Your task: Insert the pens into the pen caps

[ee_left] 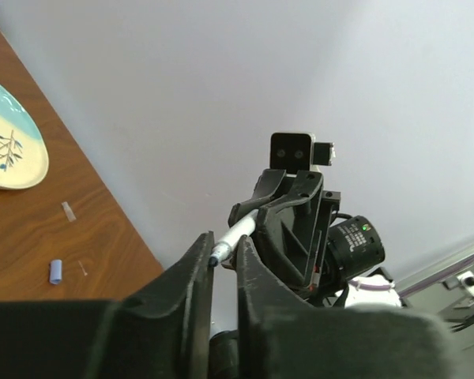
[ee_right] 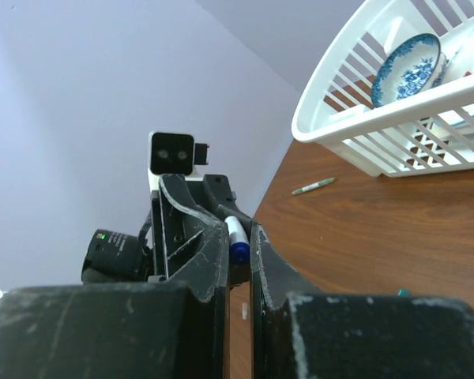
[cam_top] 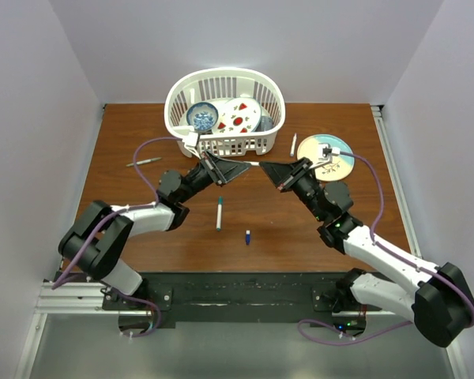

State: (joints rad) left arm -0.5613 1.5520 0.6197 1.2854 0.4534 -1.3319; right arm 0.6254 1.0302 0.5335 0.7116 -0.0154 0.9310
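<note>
**Pen (ee_left: 238,233) bridges two hands over counter (cam_top: 142,229)**

Pen spans the gap between both hands, held level in the air just in front of a white basket (cam_top: 262,142), apparently so that it can pass from the right hand to the left. The right hand (ee_right: 237,230) is pinched nearly closed on the pen's blue end. The left hand (ee_left: 223,251) shows only a narrow slot with the dark tip inside. Whether it grips the tip yet cannot be told. A second pen (cam_top: 219,213) and a loose blue cap (cam_top: 247,236) lie near each other on the counter below, probably next in line. The work looks to be at the handover step, with most pens not yet capped.
</note>
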